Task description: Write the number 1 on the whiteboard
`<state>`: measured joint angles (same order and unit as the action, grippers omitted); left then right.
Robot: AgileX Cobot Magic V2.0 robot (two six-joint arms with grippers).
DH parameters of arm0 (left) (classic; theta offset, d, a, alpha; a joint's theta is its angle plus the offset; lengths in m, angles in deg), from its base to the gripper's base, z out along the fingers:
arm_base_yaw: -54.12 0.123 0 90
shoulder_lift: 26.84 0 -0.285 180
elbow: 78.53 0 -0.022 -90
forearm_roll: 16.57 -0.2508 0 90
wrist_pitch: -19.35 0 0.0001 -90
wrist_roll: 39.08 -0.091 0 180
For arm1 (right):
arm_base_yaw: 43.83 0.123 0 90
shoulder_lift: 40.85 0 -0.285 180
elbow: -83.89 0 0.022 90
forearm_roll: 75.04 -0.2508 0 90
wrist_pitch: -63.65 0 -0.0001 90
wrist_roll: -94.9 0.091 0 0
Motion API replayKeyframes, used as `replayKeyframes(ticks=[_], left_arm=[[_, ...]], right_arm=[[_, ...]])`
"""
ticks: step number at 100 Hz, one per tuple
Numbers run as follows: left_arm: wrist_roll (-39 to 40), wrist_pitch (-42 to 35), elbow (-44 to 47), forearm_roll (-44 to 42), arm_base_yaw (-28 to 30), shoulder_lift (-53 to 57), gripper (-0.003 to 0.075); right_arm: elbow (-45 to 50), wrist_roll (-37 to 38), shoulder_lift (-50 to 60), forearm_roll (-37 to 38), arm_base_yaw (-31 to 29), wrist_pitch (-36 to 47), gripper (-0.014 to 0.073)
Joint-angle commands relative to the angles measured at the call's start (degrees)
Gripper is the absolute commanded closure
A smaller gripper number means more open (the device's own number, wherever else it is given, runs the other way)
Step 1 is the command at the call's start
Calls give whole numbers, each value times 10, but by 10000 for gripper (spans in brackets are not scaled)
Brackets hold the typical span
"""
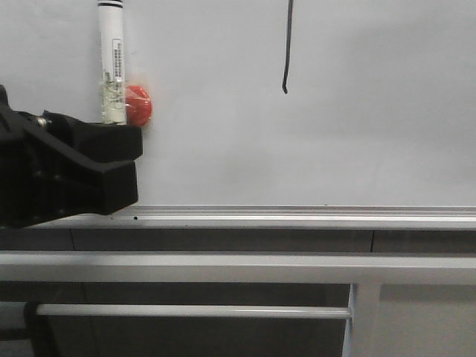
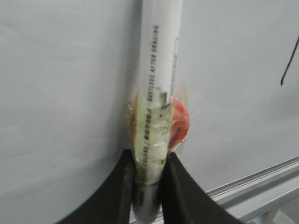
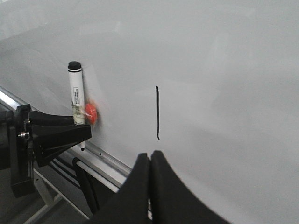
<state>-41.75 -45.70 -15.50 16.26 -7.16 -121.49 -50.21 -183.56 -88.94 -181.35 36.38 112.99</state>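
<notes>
1. The whiteboard (image 1: pixel 312 111) is filling nearly the whole background of the front view, with its silver rail (image 1: pixel 297 217) running along the lower middle and white metal bars (image 1: pixel 193 311) lying beneath.
2. The number 1 (image 1: pixel 287 52) is sitting in the upper middle of the front frame, a thin black stroke hooking slightly at its lower end; the task is looking essentially done.
3. The marker pen (image 1: pixel 111 59) is standing upright in the upper left, well apart from the stroke, beside a red round piece (image 1: pixel 138 104), seemingly a magnet, taped to its barrel.
4. The left end effector (image 2: pixel 148 186) is clamping the pen's lower barrel narrowly between its fingers.
5. The right end effector (image 3: pixel 150 186) is hanging low in its own view, fingers pressed together and holding nothing.
6. Risks, as I judge them: the pen, lying close to the board, is liable to add a stray mark or smear if the arm drifts inward; a sideways pull could twist the taped barrel in the grip.
</notes>
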Motion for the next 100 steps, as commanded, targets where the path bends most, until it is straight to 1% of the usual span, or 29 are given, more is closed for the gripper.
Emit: replayKeyframes(ticks=[1, 11, 22, 45, 56, 70, 100], left_arm=[[-25, -143, -11, 60, -33, 11, 741], [-35, -143, -13, 85, -54, 11, 741], [-35, -143, -17, 111, -57, 11, 741], [-38, -143, -24, 120, -57, 14, 741], [-72, -143, -29, 123, -57, 14, 741], [-97, -143, -39, 139, -57, 14, 741], [-108, -143, -48, 147, -57, 14, 741]], right_arm=[[-13, -6, 2, 30, -3, -7, 657], [-13, -6, 2, 30, -3, -7, 657], [-13, -6, 2, 30, -3, -7, 657], [-13, -6, 2, 30, -3, -7, 657], [-13, -10, 2, 30, -3, -7, 657], [-13, -10, 2, 30, -3, -7, 657], [-13, -10, 2, 30, -3, -7, 657]])
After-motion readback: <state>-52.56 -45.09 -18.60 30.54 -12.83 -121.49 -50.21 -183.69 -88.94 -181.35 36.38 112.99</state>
